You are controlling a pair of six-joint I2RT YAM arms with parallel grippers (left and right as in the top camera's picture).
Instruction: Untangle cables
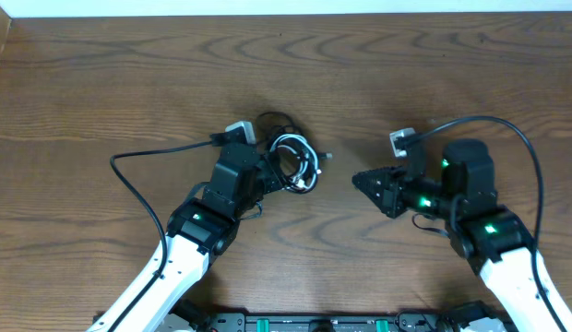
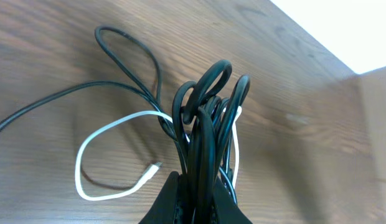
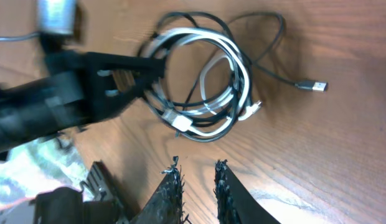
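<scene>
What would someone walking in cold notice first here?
The tangled black and white cable bundle near mid-table, pinched in the left gripper. One loose USB plug trails out beside it, and the right gripper sits empty just short of the coil, jaws slightly apart.

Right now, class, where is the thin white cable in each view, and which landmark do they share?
Overhead: thin white cable coils just left of centre.
Left wrist: white cable loops wide, lower left.
Right wrist: white cable coils, upper centre.
Shared landmark: left end effector gripping the black cable bundle.
</scene>
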